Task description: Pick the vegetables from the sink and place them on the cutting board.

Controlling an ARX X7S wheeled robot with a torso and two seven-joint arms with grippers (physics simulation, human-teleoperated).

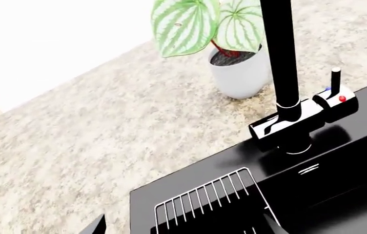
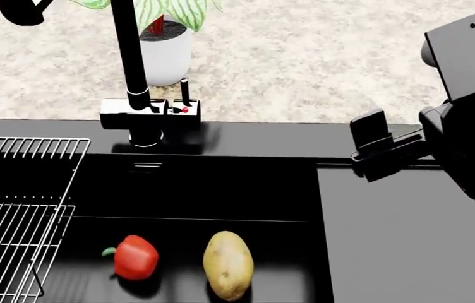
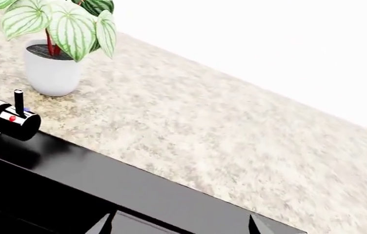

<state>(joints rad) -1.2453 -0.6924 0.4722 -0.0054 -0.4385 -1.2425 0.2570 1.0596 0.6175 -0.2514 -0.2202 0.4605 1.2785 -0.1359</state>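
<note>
Speckled stone makes up the big surface (image 2: pixel 322 57) behind the black sink (image 2: pixel 220 183), and we start there. The sink holds both vegetables near its front edge: the tan potato (image 2: pixel 227 264) and, just beside it, the smaller red pepper (image 2: pixel 136 257). They are close but not touching. A wire rack (image 2: pixel 18 208) sits over the sink's left end, and the tall faucet (image 2: pixel 128 69) stands at the back with a potted plant (image 2: pixel 166 53) behind it. We can see the cutting board over the sink's right end.

The right tool (image 2: pixel 381 148) hangs above the grey cutting board (image 2: pixel 398 240), fingers spread and empty. Only the left tool's (image 1: pixel 183 226) two finger tips show, spread apart, holding nothing.

We think the first pick is next. We should come straight down, clear of the rack, and squeeze the oblong potato across its middle so it cannot roll.

We see no words, only a red and a blue dot on the faucet.
</note>
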